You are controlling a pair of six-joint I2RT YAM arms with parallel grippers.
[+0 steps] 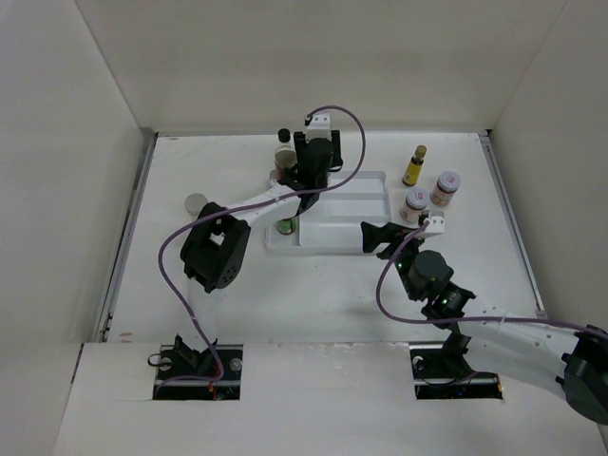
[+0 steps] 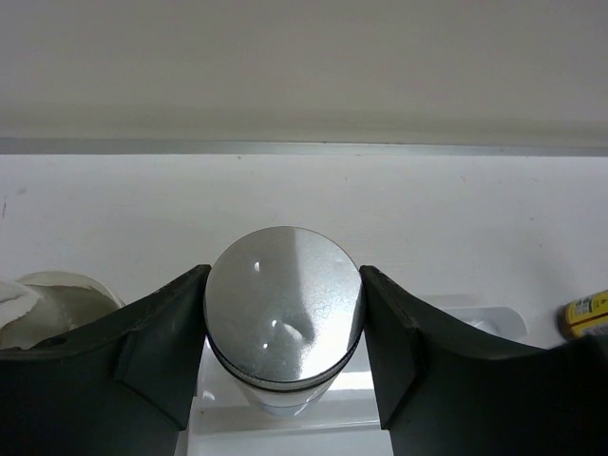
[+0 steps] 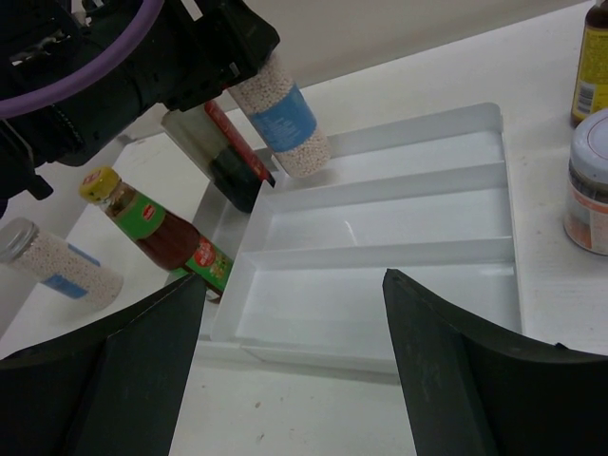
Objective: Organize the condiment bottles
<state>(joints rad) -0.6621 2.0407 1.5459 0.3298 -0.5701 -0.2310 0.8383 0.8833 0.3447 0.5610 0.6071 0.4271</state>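
Observation:
My left gripper (image 1: 298,177) (image 2: 285,285) is shut on a silver-lidded spice jar (image 2: 283,309) of white granules with a blue label (image 3: 283,112), held upright above the left end of the white divided tray (image 1: 353,205) (image 3: 399,233). Next to that end stand a tall dark bottle with a black cap (image 1: 283,141) (image 3: 220,157) and a red-green, yellow-capped bottle (image 1: 285,226) (image 3: 163,233). Another silver-lidded jar (image 1: 196,202) (image 3: 55,269) stands further left. A tiny yellow bottle (image 1: 415,166) (image 3: 594,62) and two pale-lidded jars (image 1: 445,188) (image 1: 415,203) stand right of the tray. My right gripper (image 1: 380,236) (image 3: 293,280) is open and empty at the tray's near edge.
White walls close in the table at the back and both sides. The left arm's purple cable (image 1: 356,142) loops above the tray. One pale-lidded jar (image 3: 589,190) stands close to the tray's right end.

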